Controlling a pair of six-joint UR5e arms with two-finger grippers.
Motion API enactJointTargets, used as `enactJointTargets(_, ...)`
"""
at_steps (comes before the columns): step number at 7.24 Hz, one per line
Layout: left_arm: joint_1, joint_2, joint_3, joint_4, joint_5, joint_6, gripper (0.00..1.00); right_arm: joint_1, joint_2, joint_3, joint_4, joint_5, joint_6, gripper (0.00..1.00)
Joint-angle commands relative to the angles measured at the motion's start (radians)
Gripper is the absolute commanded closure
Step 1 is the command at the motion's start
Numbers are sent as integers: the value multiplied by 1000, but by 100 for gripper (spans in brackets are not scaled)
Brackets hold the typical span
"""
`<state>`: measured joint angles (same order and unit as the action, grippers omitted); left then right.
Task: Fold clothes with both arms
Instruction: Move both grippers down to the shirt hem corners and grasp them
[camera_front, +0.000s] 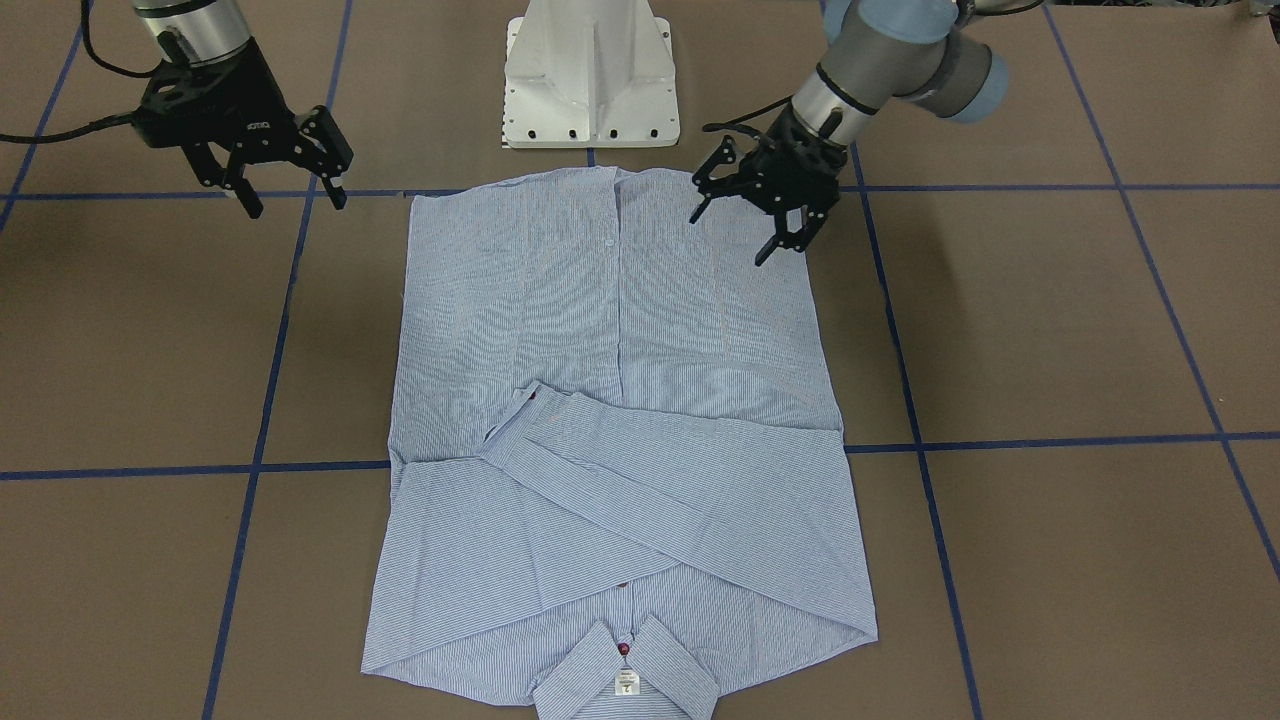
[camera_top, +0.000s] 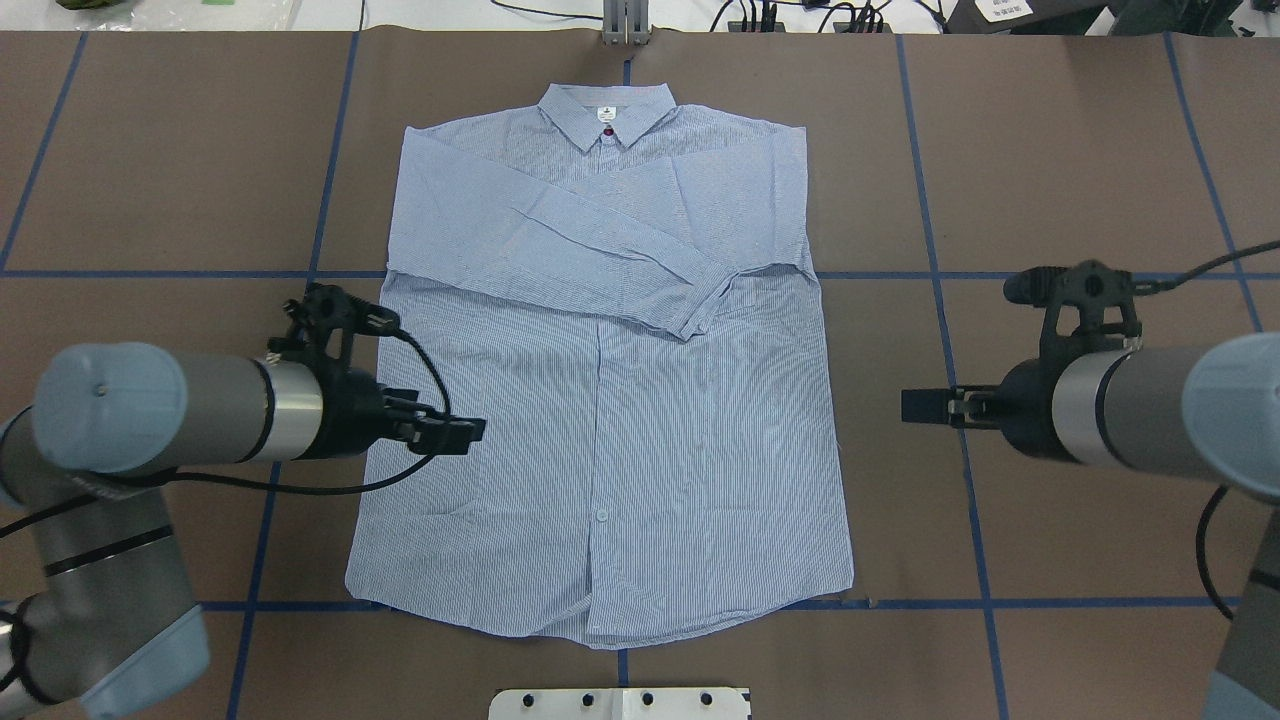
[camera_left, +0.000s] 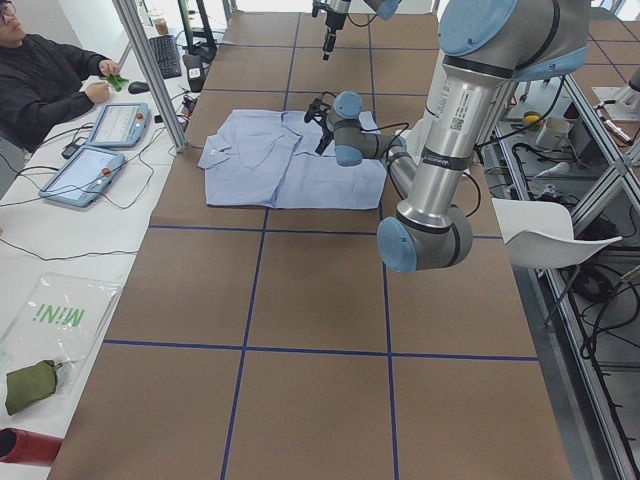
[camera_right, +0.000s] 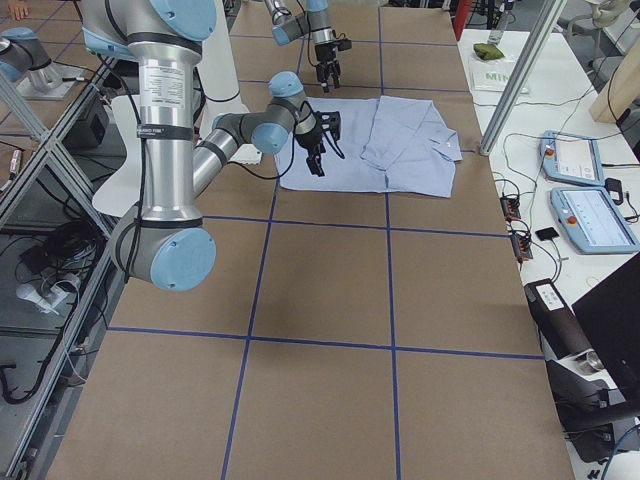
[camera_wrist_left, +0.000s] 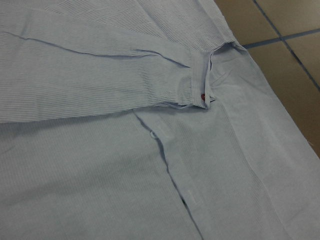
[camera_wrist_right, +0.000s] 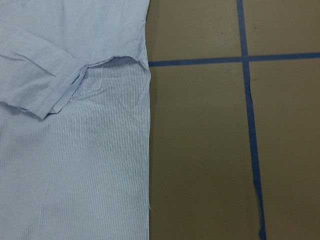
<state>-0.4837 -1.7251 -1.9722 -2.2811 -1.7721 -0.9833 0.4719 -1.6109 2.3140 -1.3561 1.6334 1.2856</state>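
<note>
Two readable marks. The white neck label (camera_front: 627, 683) inside the collar (camera_front: 625, 670) carries print too small to make out. A clear plastic bag (camera_left: 58, 318) off the table's edge shows green letters reading "MINI". White lettering on the right gripper (camera_front: 297, 208) body is too small to read.

The light blue striped shirt (camera_top: 600, 420) lies flat on the brown table (camera_top: 1050, 150), front up and buttoned. In the overhead view its collar is at 12 o'clock and its hem at 6. Both sleeves are folded across the chest, and one cuff (camera_top: 700, 310) ends near centre with a dark red button showing.

The left gripper (camera_front: 727, 240) has its fingers spread and holds nothing. It hangs over the shirt's 9 o'clock edge, above the cloth. The right gripper's fingers are also spread and empty. It sits at 3 o'clock, off the cloth over bare table, near the side seam but apart from it.
</note>
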Motion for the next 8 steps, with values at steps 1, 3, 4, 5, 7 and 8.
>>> enactJointTargets(1, 60, 160, -66, 0, 102, -105, 0, -180, -52, 27, 5, -161, 137, 0)
enactJointTargets(3, 173, 199, -66, 90, 231, -245, 0, -220, -53, 25, 5, -201, 159, 0)
enactJointTargets(4, 198, 185, -66, 166, 233, -330, 0, -220, -53, 25, 5, -201, 161, 0)
enactJointTargets(5, 214, 180, -65, 182, 230, -354, 0, -220, -53, 25, 5, -202, 161, 0)
enactJointTargets(7, 241, 167, -66, 221, 229, -436, 22, -220, -52, 27, 5, -204, 159, 0)
enactJointTargets(8, 263, 129, -66, 292, 229, -448, 25, -220, -52, 28, 5, -204, 159, 0)
